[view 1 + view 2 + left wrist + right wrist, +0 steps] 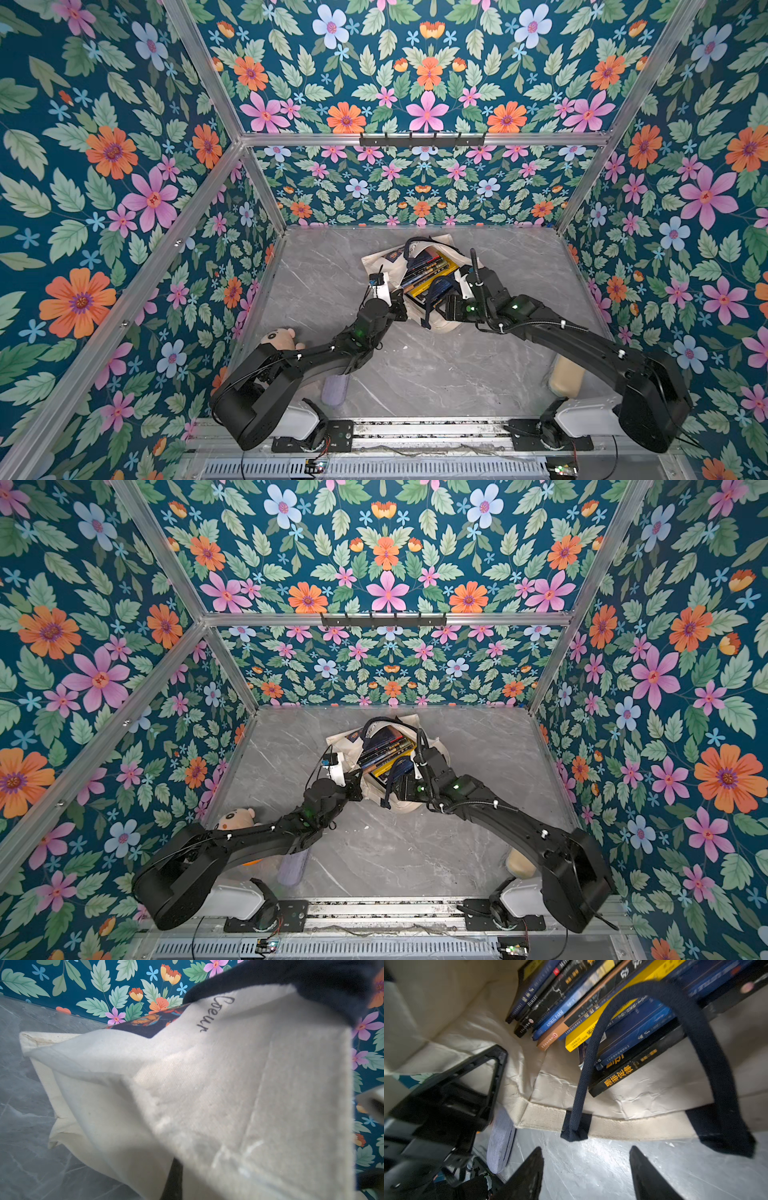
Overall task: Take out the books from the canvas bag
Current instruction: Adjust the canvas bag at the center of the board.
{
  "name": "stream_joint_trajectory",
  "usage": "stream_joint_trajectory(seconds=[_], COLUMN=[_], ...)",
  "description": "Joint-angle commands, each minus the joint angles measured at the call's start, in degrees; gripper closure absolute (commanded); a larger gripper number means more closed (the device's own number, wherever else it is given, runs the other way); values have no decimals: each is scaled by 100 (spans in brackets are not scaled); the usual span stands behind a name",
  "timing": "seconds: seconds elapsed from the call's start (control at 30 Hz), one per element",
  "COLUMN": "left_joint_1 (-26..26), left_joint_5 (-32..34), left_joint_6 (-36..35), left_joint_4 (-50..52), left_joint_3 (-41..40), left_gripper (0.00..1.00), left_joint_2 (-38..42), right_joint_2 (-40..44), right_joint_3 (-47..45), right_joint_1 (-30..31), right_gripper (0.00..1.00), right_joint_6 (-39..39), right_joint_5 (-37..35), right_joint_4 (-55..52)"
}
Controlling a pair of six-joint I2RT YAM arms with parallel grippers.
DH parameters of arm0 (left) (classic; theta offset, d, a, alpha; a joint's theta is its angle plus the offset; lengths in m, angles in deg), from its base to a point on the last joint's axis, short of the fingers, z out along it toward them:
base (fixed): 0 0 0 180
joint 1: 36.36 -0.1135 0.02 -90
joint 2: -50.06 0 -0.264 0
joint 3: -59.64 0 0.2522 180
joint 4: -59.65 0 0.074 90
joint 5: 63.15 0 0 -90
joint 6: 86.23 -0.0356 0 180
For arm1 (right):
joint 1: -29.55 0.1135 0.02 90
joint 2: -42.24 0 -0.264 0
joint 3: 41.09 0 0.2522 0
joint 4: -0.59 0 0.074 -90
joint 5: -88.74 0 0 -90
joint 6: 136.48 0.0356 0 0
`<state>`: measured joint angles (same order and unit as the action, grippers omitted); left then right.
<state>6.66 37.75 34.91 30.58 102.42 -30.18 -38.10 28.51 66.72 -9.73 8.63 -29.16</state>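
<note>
The bag (380, 266) lies at the middle of the marble table (415, 374), toward the far wall, with its mouth turned to the two arms. The books (428, 274) are all inside it in a slanted stack with their spines facing the opening, showing navy, yellow and black in both top views (386, 750).

The left gripper (398, 305) sits at the left edge of the mouth, jaws closed on the bag's cream rim. Its wrist camera is filled with canvas (207, 1084), and the script lettering and a corner of the dark print show higher on the cloth.

The right gripper (585, 1153) hangs low over bare table just in front of the mouth, its two black fingers (533, 1167) spread apart with nothing between them. From that wrist, one navy handle (589, 1059) arches across the spines of the books (562, 1016), among them "Animal Farm" and "Hamlet". The lowest book, black with yellow characters, rests on the bag's inner panel (643, 1093).

A lilac pouch (336, 388) and a plush toy (279, 336) lie near the left arm. A cream object (565, 374) sits half hidden under the right arm.
</note>
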Motion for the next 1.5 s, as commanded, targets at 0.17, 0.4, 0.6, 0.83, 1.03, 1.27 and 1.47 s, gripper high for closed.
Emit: stream_joint_trajectory(seconds=[0.17,0.4,0.6,0.83,1.03,1.27,1.47], left_joint_1=[0,7,5,-1,4,-6,-30], left_joint_5=[-307,-343,-272,-126,51,-14,-82], left_joint_6=[165,235,279,356,409,297,-241], left_joint_4=[-94,-126,-109,-128,-131,-261,-465], left_joint_3=[56,87,78,120,165,270,281], left_gripper=[100,100,100,100,100,100,100], left_joint_2=[18,-26,-26,-87,-173,-253,-255], right_joint_2=[-831,-1729,-1530,-85,1036,2806,4422], right_joint_3=[247,682,480,-618,-1837,-2751,-2785], right_joint_1=[23,20,35,552,1522,2455,2488], right_gripper=[44,48,88,100,71,40,38], right_joint_6=[498,544,592,463,815,1635,2029], right_joint_5=[154,-70,-286,-1448,-2413,-3073,-3260], right_joint_4=[874,820,1009,1193,1197,105,-1491])
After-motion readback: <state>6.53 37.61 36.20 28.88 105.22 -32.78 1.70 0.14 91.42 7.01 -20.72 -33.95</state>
